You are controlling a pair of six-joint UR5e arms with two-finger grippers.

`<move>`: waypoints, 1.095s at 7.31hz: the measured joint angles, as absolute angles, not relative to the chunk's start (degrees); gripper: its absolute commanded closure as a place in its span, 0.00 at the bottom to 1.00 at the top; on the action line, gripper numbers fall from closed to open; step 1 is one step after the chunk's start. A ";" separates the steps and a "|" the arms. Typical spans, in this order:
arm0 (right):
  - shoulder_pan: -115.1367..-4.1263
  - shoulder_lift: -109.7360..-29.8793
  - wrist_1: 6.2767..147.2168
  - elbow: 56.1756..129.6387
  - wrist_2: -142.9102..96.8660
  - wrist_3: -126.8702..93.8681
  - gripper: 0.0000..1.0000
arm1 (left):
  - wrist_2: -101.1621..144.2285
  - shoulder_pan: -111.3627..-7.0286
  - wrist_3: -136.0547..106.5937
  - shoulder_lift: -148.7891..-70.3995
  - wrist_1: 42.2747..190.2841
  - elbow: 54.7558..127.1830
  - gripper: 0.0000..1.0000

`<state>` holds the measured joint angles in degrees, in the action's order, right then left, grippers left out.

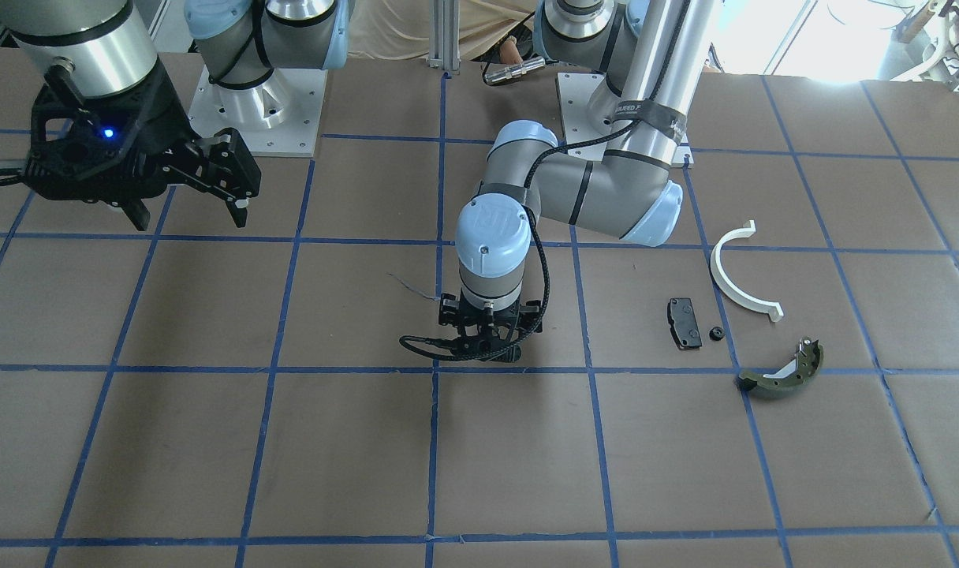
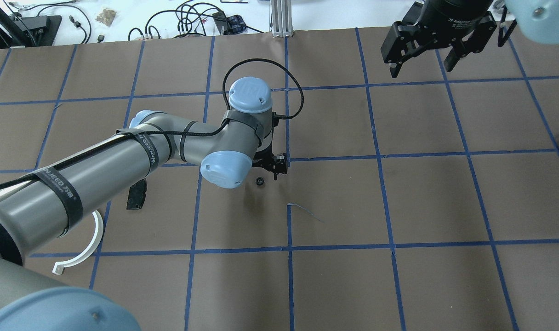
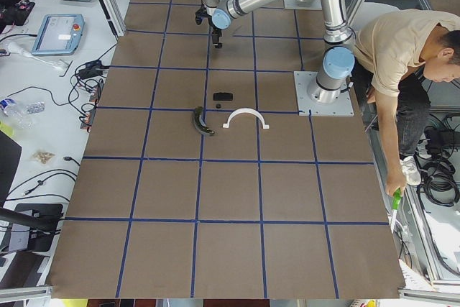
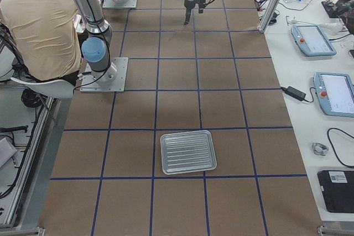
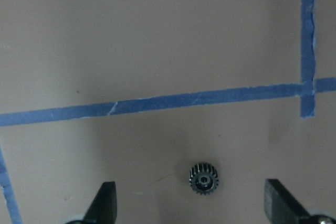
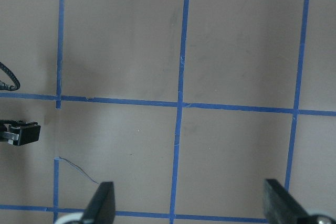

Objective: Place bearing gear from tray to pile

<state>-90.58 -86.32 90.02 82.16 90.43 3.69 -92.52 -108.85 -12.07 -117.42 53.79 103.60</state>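
A small black bearing gear (image 5: 203,178) lies on the brown table, between and just ahead of the open fingers of my left gripper (image 5: 191,208). In the overhead view the gear (image 2: 260,181) sits beside that gripper (image 2: 277,168), which hangs low over the table's middle (image 1: 487,347). The pile is apart from it: a white half-ring (image 1: 732,284), a black pad (image 1: 684,322), an olive brake shoe (image 1: 783,379), and a second small black gear (image 1: 715,333) by the pad. My right gripper (image 2: 421,68) is open, empty and held high. The tray (image 4: 188,152) is empty.
The table is brown with blue tape grid lines. A thin loose wire (image 2: 305,209) lies near the gear. A person (image 3: 402,55) bends beside the robot base. Cables and pendants lie on the white bench (image 3: 57,34) past the table's far edge.
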 measured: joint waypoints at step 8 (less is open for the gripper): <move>-90.33 -89.36 87.67 86.52 90.37 5.64 0.00 | -91.94 -108.83 -12.13 -116.91 47.20 106.34 1.00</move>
